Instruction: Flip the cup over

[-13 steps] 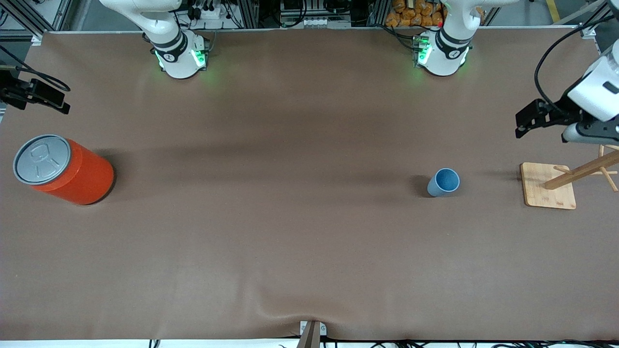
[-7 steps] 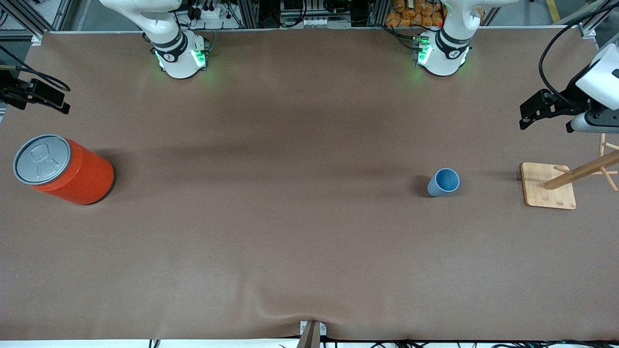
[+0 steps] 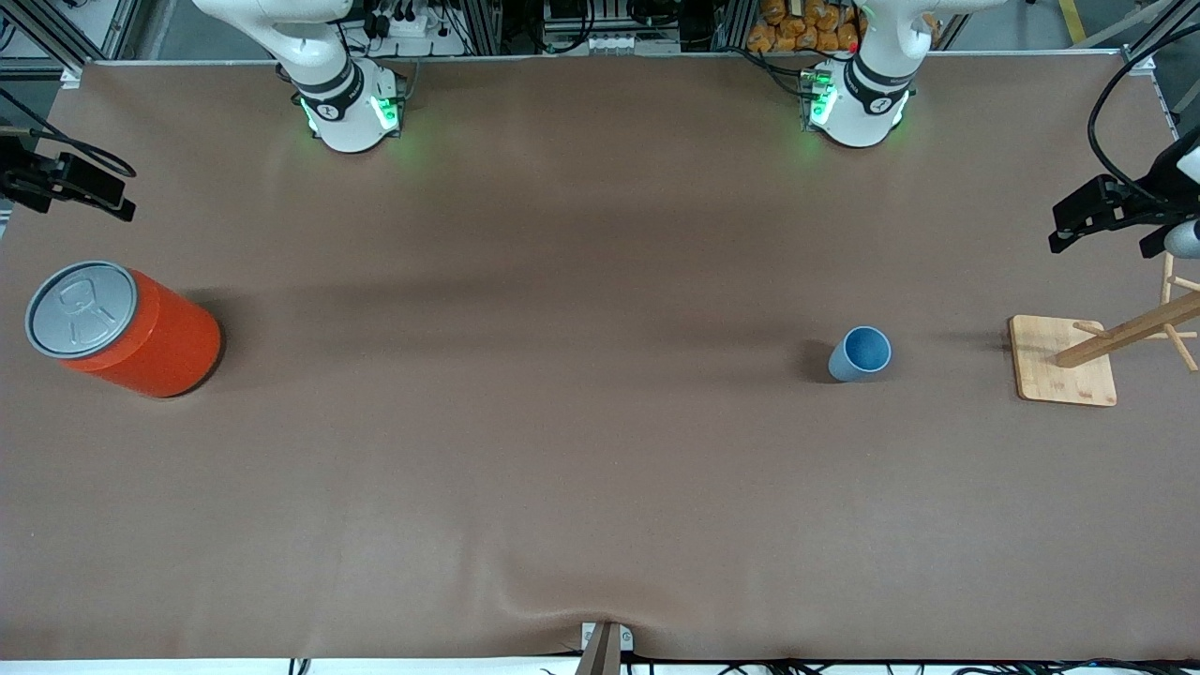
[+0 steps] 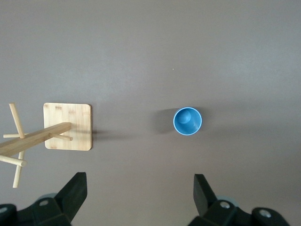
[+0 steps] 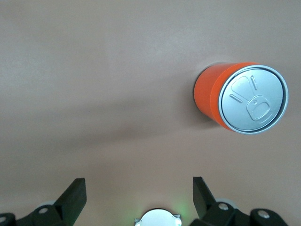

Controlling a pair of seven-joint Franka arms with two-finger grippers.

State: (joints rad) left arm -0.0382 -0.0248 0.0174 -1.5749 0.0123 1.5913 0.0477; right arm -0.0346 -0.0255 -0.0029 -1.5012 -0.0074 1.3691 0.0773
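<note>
The light-blue cup (image 3: 860, 353) stands upright on the brown table, rim up, its darker blue inside showing. It also shows in the left wrist view (image 4: 187, 121). My left gripper (image 3: 1099, 227) hangs high over the table's edge at the left arm's end, well apart from the cup, open and empty; its jaws stand wide in the left wrist view (image 4: 138, 184). My right gripper (image 3: 67, 184) waits high over the right arm's end, open and empty, as the right wrist view (image 5: 137, 186) shows.
A large orange can with a grey lid (image 3: 127, 328) stands at the right arm's end, also in the right wrist view (image 5: 242, 98). A wooden peg rack on a square base (image 3: 1061, 362) stands beside the cup toward the left arm's end, also in the left wrist view (image 4: 68, 126).
My left gripper has drawn away from the cup toward the left arm's end of the table, now partly out of the front view. The cup and the right arm have not moved.
</note>
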